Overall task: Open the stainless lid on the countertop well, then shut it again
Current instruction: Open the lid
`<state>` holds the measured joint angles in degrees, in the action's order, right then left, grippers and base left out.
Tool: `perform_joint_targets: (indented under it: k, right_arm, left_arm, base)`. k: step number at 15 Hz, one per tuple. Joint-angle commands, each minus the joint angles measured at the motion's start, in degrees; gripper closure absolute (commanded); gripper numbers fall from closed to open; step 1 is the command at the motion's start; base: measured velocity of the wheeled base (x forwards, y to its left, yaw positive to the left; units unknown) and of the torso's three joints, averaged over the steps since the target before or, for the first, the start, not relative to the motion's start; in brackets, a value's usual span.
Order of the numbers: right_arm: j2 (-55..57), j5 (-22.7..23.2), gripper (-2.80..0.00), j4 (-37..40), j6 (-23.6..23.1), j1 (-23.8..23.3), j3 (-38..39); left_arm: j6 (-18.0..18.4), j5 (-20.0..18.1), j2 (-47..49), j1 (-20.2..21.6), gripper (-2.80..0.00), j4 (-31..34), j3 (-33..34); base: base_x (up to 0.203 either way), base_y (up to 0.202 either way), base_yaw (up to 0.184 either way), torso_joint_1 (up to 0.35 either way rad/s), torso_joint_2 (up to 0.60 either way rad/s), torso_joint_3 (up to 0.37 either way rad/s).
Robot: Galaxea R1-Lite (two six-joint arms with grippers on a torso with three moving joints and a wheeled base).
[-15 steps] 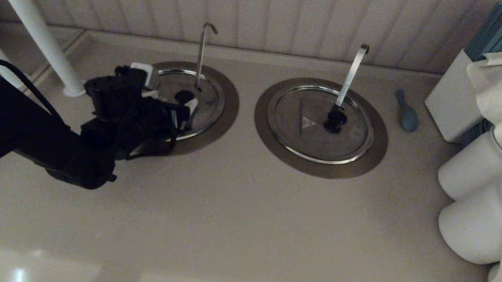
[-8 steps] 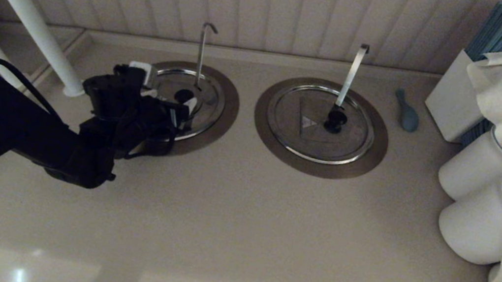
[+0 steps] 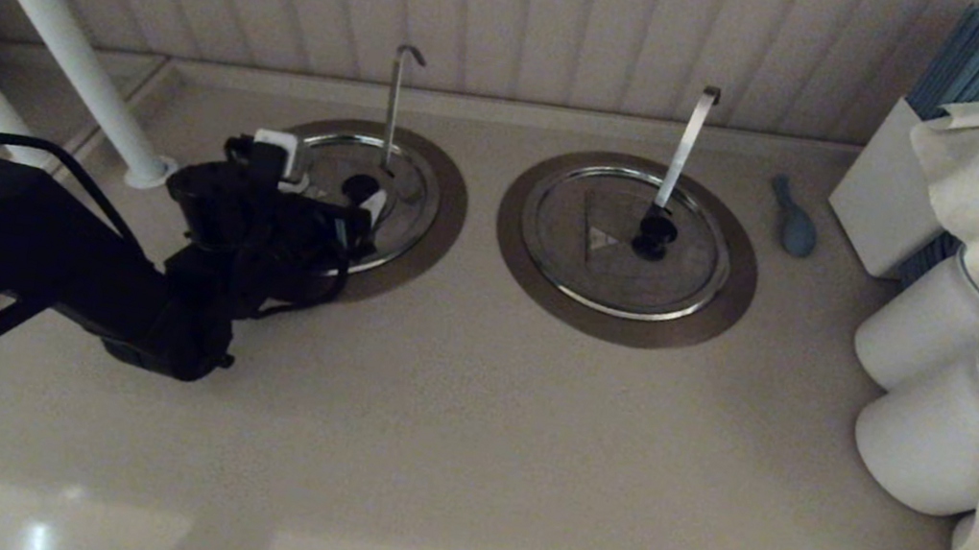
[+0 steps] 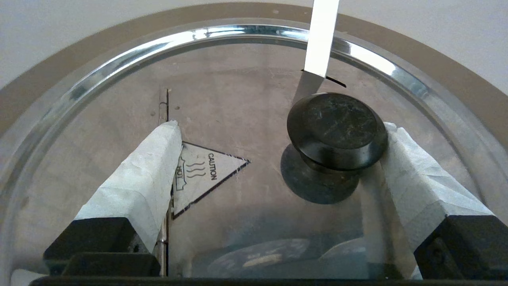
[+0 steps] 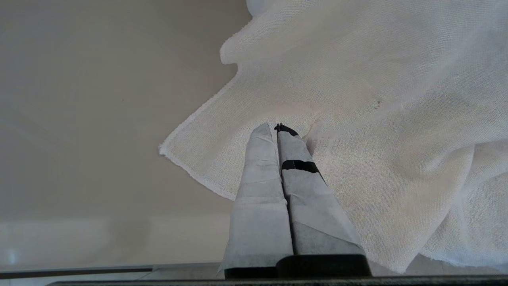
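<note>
1. Where the head view looks down on the beige countertop point(image 3: 448, 424), the black left arm reaches in from the left, its left gripper point(image 3: 341, 229) over the near-left part of the round flat stainless lid point(image 3: 404, 194), which lies closed on the countertop well point(image 3: 446, 210) with its wide brushed-steel collar; a thin grey hooked rod point(image 3: 394, 101) stands behind.
2. To the right sits a twin steel disc point(image 3: 625, 242) with a pale strip handle; bare counter lies in front of both.
3. Through the left wrist view, the taped fingers point(image 4: 147, 174) stand wide apart, released, one beside the black knob point(image 4: 337, 129), the other on the triangular caution mark point(image 4: 202, 172).
4. Seen by the right wrist view, the right gripper point(image 5: 278, 131) hangs clenched over a white cloth point(image 5: 377, 99).
</note>
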<state>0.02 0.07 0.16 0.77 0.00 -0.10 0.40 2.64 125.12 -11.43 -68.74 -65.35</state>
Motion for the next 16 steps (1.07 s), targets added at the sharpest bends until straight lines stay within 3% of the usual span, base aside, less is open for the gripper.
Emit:
perform_joint_targets:
  k: [1,5,8,16]
  right_arm:
    - [0.1,0.0,0.00,0.0,0.0,0.0,0.0]
    - [0.1,0.0,0.00,0.0,0.0,0.0,0.0]
    - [0.1,0.0,0.00,0.0,0.0,0.0,0.0]
    - [0.1,0.0,0.00,0.0,0.0,0.0,0.0]
  left_arm:
    - [0.2,0.0,1.6,-0.1,-2.80,-0.7,-0.1]
    - [0.7,0.2,1.1,-1.0,-2.80,-0.9,0.3]
    - [3.4,0.4,2.1,-1.4,-2.80,-1.3,0.2]
    - [4.4,2.1,-2.0,-1.2,-2.80,-2.3,0.4]
  base:
    - [0.000,0.000,0.000,0.000,0.00,0.000]
    - [0.000,0.000,0.000,0.000,0.00,0.000]
    - [0.000,0.000,0.000,0.000,0.00,0.000]
    - [0.000,0.000,0.000,0.000,0.00,0.000]
